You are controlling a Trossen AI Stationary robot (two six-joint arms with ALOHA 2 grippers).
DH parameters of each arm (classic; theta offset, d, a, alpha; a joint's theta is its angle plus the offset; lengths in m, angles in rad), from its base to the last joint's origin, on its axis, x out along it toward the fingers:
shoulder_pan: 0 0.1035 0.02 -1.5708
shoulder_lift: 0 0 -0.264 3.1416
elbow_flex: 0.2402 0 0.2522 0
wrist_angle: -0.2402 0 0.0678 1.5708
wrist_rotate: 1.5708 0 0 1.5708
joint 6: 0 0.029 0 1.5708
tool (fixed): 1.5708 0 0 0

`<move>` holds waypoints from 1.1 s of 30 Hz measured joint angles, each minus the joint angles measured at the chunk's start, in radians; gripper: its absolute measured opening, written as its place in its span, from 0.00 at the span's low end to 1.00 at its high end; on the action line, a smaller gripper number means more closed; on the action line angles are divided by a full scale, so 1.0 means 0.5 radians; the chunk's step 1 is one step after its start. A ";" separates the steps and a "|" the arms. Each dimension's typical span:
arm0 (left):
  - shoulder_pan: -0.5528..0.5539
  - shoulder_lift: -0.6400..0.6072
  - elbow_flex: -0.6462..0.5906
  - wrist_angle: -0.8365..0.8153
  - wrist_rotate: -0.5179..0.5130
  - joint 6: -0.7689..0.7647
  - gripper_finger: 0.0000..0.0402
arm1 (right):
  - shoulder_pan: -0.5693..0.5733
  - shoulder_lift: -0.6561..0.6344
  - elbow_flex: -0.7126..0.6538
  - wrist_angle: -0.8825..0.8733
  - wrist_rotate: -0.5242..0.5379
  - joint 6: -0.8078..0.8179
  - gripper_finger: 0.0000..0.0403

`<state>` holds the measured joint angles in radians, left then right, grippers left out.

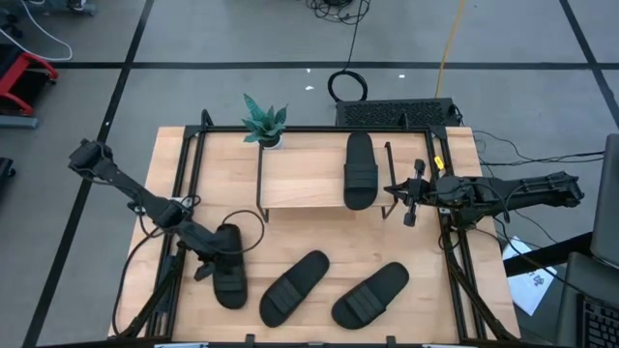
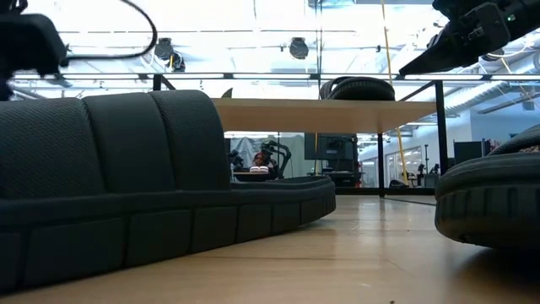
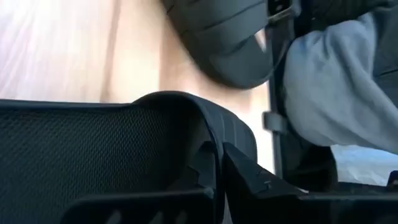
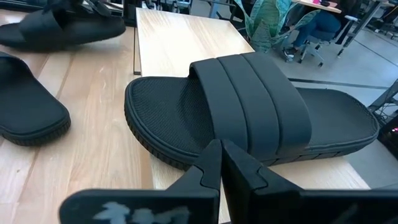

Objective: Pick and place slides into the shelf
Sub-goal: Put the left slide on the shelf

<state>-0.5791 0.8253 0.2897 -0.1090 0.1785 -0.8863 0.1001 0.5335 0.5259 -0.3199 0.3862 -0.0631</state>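
Note:
Two black slides lie sole down on the wooden table: middle and right. Another slide lies sole down on the shelf's top board, also seen in the right wrist view. My left gripper is shut at the left slide's strap. My right gripper hangs shut beside the shelf's right end, its fingertips just short of the slide on the shelf, touching nothing. My left gripper has the left slide's strap by its edge, which runs into the seam between the two shut fingers. One finger stands on the footbed side under the strap, the other on the ribbed outer side. The fingers slant down from the table's left. The sole is off the table.
A small potted plant stands at the shelf's far left corner. A dark keyboard-like device lies at the table's far edge. Black frame rails run along the table's sides. Bare wood shows between the shelf and the slides.

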 joint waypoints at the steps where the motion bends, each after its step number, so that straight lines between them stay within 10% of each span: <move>1: -0.001 0.000 0.025 -0.002 -0.015 0.012 0.01 | 0.000 0.000 0.000 -0.001 0.000 0.002 0.00; 14: -0.002 0.153 0.959 -0.927 -0.341 0.479 0.00 | 0.000 0.000 0.000 -0.030 -0.003 0.021 0.00; 22: 0.197 0.418 1.503 -1.213 -0.517 1.325 0.00 | 0.000 0.000 0.000 0.005 -0.002 0.039 0.00; 33: 0.849 0.614 1.952 -1.197 -0.174 2.036 0.00 | 0.000 0.000 -0.001 0.042 0.004 0.035 0.00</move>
<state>-0.1547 1.1322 1.2656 -0.7073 0.0915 0.1318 0.1001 0.5335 0.5255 -0.2989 0.3882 -0.0454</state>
